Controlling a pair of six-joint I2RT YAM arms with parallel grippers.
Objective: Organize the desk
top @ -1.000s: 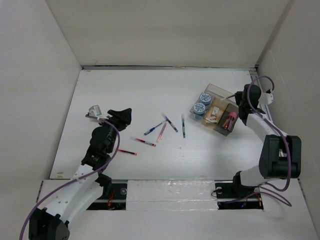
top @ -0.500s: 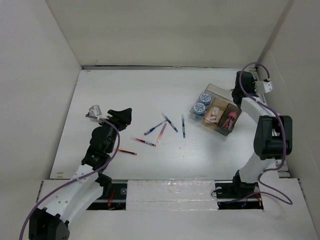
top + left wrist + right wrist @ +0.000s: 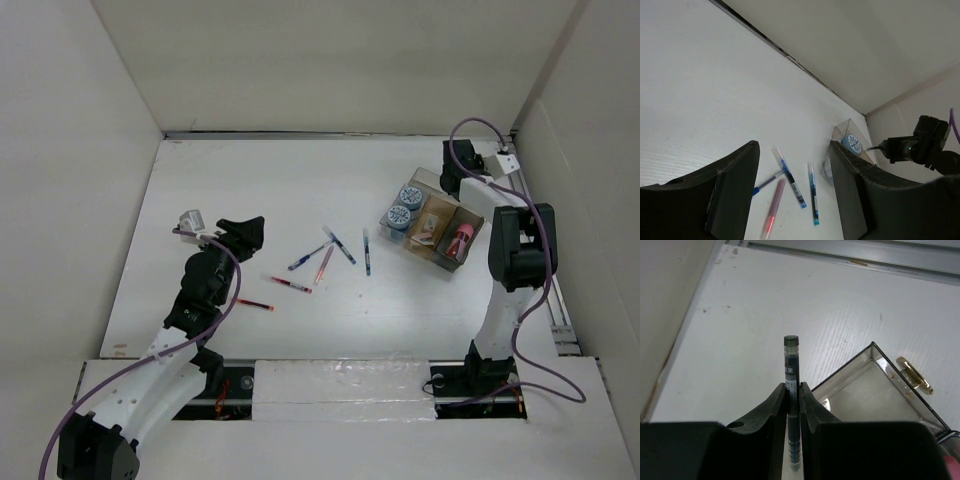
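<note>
- Swinging leftward along the far side of the desk (image 3: 280, 190) since a second ago, the right arm now has its right gripper (image 3: 450, 168) by the far corner of the clear tray (image 3: 428, 178), where before it hung off the tray's right side.
- Nothing else differs from the earlier view: the left arm, the loose pens and the tray are where they were.
- The right gripper's fingers (image 3: 778, 396) are pinched narrowly on a dark pen (image 3: 791, 360), whose capped end sticks out past the fingertips towards the right-hand rail.
- In the right wrist view the pen's end lies over bare white tabletop just beyond the tray's corner, and a small gold metal piece (image 3: 914, 375) sits at the tray's wall.
- The left gripper (image 3: 243, 232) hovers over the desk's left half with its jaws spread wide and nothing between them.
- Six pens lie loose mid-desk: three blue pens (image 3: 366, 250), a pink pen (image 3: 322, 265) and two red pens (image 3: 290, 284).
- The tray holds two round blue-patterned rolls (image 3: 410, 195) in its left compartments and a pink item (image 3: 462, 238) on its right side.
- The desk itself fills the top view, white and flat, walled on three sides.
</note>
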